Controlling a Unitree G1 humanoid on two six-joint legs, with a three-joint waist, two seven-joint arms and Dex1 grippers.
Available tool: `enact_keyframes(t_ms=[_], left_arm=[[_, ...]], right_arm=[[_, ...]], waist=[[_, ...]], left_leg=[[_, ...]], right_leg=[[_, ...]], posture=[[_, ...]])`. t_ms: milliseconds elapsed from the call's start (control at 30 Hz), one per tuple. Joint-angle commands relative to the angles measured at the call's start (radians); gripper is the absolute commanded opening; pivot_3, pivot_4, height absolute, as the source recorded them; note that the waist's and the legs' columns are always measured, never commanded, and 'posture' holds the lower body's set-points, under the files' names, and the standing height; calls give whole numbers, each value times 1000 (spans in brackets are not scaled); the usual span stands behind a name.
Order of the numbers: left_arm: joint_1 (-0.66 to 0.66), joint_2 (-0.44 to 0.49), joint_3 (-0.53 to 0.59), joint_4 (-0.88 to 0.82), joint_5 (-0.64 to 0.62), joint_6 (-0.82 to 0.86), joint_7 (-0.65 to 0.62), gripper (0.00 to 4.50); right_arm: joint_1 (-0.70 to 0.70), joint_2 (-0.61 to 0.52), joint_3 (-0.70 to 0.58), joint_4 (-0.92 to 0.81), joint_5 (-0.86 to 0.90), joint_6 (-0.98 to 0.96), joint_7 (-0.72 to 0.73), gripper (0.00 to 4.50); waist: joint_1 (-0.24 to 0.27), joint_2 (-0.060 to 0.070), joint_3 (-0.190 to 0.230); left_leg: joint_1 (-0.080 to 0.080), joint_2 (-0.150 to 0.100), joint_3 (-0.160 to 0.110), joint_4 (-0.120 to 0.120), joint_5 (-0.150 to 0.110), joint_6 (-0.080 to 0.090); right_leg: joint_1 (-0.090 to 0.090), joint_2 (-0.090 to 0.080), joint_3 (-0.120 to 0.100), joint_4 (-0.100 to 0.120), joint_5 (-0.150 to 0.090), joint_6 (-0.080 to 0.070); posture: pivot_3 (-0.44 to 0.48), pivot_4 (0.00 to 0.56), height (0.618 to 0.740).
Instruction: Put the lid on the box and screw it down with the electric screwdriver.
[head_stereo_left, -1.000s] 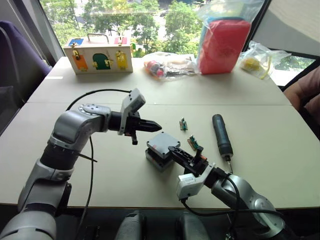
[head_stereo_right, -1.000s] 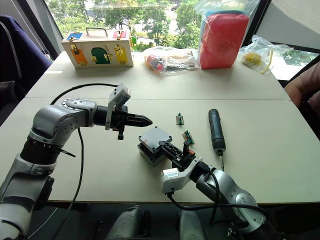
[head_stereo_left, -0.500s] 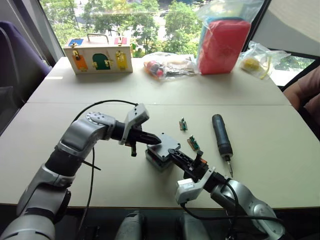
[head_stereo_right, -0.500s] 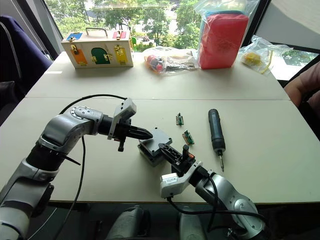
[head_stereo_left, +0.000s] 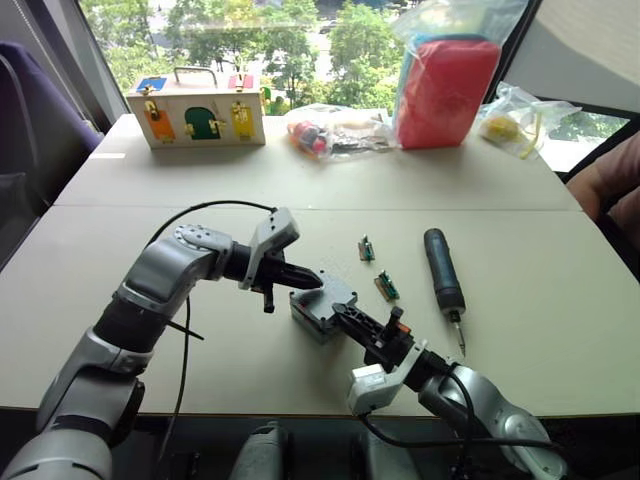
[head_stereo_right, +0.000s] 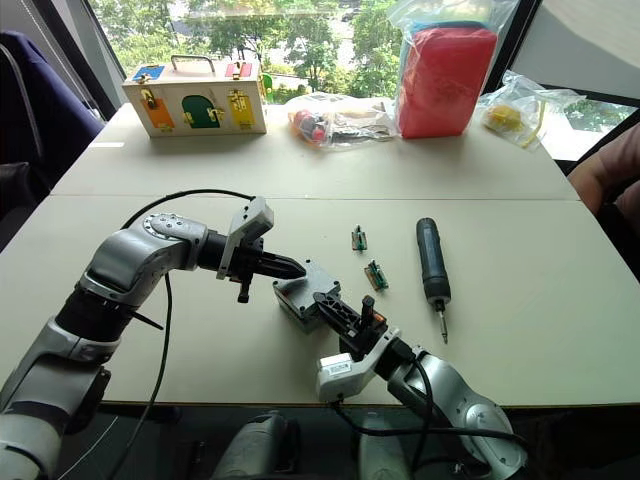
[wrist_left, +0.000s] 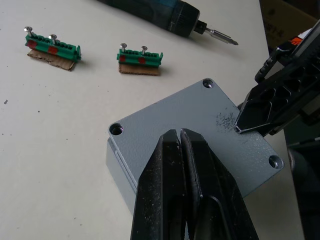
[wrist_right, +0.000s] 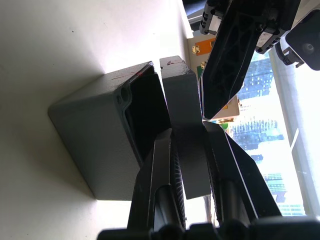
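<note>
1. The lid (wrist_left: 200, 131) lies over the box (wrist_right: 97, 142), lifted at one edge, not yet seated.
2. The right gripper (wrist_right: 186, 150) is clamped on the lid's edge.
3. The left gripper (wrist_left: 181, 145), fingers together, presses the lid's top.
4. The electric screwdriver (head_stereo_left: 443, 270) lies untouched nearby on the table (head_stereo_left: 560, 300); all screwing remains.

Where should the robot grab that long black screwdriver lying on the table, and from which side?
Probably around the thick middle of the dark cylindrical electric screwdriver, coming down from above with the fingers across it. It lies flat on the pale table, bit toward the robot, with open space on both sides. The thin metal bit looks too slim to hold.
</note>
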Motion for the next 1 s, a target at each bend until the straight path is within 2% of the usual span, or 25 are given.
enact_keyframes(t_ms=[33, 733, 1000], left_arm=[[3, 9, 10, -32, 7, -15, -9, 48], [-9, -2, 19, -37, 23, -10, -10, 48], [23, 9, -35, -50, 73, -53, -17, 48]], right_arm=[[14, 2, -8, -38, 0, -14, -15, 134], [-27, 50, -4, -11, -30, -7, -41, 134], [6, 35, 4, 2, -27, -12, -25, 134]], waist=[[-1, 0, 0], [0, 0, 0], [0, 0, 0]], left_leg=[[0, 0, 0, 0, 0, 0], [2, 0, 0, 0, 0, 0], [2, 0, 0, 0, 0, 0]], right_leg=[[0, 0, 0, 0, 0, 0], [2, 1, 0, 0, 0, 0], [2, 1, 0, 0, 0, 0]], posture=[[0, 150, 740], [0, 150, 740], [0, 150, 740]])
